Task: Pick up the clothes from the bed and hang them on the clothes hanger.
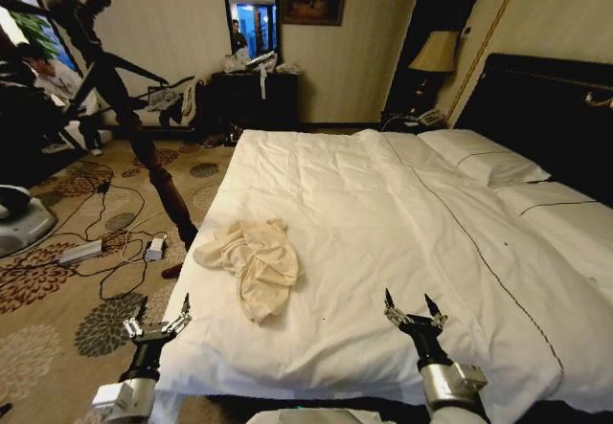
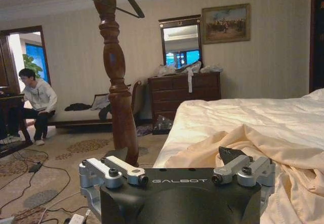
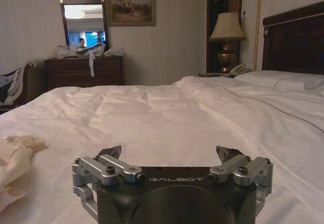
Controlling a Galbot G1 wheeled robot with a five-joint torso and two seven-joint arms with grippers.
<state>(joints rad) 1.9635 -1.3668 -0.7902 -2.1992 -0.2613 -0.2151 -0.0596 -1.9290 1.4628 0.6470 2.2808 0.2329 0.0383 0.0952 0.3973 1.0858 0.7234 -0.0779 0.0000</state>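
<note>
The clothes (image 1: pixel 254 261), a crumpled cream shirt, lie on the white duvet near the bed's (image 1: pixel 383 213) near left corner. My left gripper (image 1: pixel 163 311) stands open beside that corner, just short of the shirt. In the left wrist view the gripper (image 2: pixel 174 155) has the cream fabric (image 2: pixel 243 143) right ahead of its fingers. My right gripper (image 1: pixel 414 304) hovers open over the bed's near edge, to the right of the shirt. In the right wrist view the gripper (image 3: pixel 169 152) holds nothing, and the shirt (image 3: pixel 15 158) lies off to one side. The dark clothes hanger (image 2: pixel 134 5) hangs high on the coat stand.
A turned wooden coat stand (image 1: pixel 153 170) rises from the carpet just left of the bed. Cables and a power strip (image 1: pixel 81 252) lie on the floor to the left of it. Pillows (image 1: pixel 484 156) and a black headboard (image 1: pixel 546 108) are at the right. A dresser (image 1: pixel 254 99) stands against the far wall.
</note>
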